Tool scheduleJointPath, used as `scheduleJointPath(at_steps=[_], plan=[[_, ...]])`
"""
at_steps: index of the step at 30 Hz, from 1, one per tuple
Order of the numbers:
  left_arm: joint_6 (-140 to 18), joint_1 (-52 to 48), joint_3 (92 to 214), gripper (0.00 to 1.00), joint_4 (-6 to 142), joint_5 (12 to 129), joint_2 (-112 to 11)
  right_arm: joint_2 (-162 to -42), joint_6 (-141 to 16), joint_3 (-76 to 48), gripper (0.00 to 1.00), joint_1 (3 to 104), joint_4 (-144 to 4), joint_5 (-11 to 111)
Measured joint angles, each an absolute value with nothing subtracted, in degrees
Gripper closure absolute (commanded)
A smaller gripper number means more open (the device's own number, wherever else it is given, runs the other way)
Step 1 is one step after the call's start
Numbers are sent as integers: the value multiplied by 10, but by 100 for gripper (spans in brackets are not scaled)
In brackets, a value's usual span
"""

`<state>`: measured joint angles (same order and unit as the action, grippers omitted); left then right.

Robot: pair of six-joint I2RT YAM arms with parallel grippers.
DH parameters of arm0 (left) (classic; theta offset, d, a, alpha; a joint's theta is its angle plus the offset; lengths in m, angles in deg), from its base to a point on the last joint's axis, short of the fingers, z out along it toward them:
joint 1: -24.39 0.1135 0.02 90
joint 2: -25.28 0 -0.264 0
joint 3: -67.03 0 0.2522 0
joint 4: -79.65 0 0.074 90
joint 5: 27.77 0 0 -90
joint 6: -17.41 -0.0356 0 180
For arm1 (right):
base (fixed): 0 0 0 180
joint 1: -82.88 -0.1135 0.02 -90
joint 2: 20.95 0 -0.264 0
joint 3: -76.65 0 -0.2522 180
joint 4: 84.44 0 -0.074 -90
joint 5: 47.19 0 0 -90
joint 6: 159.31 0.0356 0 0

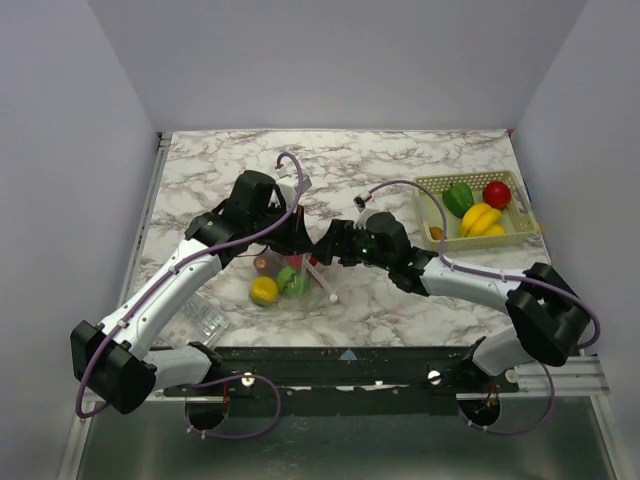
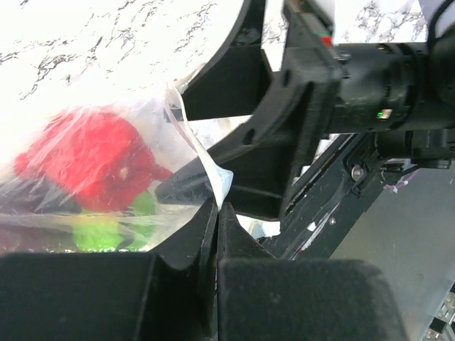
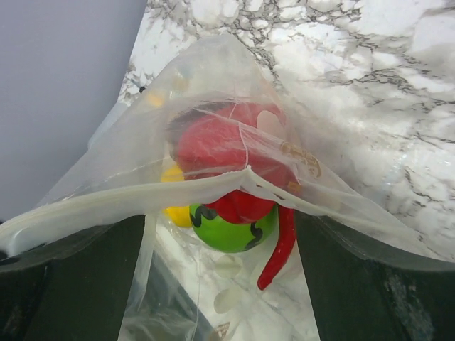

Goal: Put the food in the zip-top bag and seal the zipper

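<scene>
The table (image 1: 400,165) has a white marble-pattern top with grey veining, glossy enough to glare in both wrist views. Plain pale lavender-grey panels enclose it on three sides: back wall (image 1: 340,60), left wall (image 1: 60,170), right wall (image 1: 590,100). A dark bar (image 1: 350,362) runs along the table's near edge, with a dull grey metal surface (image 1: 350,445) below it. Lighting is even and diffuse.

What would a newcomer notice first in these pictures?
The clear zip-top bag at the middle of the table draws the eye, with red, green and yellow toy food showing through it. The left gripper is shut on the bag's edge, and the right gripper stands open astride its mouth. At the far right, a pale basket holds further toys.
</scene>
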<state>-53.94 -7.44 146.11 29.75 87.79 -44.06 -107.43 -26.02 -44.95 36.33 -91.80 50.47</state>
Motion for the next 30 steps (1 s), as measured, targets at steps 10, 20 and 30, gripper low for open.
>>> scheduleJointPath(at_steps=[10,20,30], plan=[[-539,-76,1460,100,298,878,-441,-936,-318,-460,23,363,-753,389],[-539,-74,1460,100,298,878,-441,-868,-401,-425,9,395,-598,217],[-539,-73,1460,100,298,878,-441,-967,-493,-361,9,619,-593,182]])
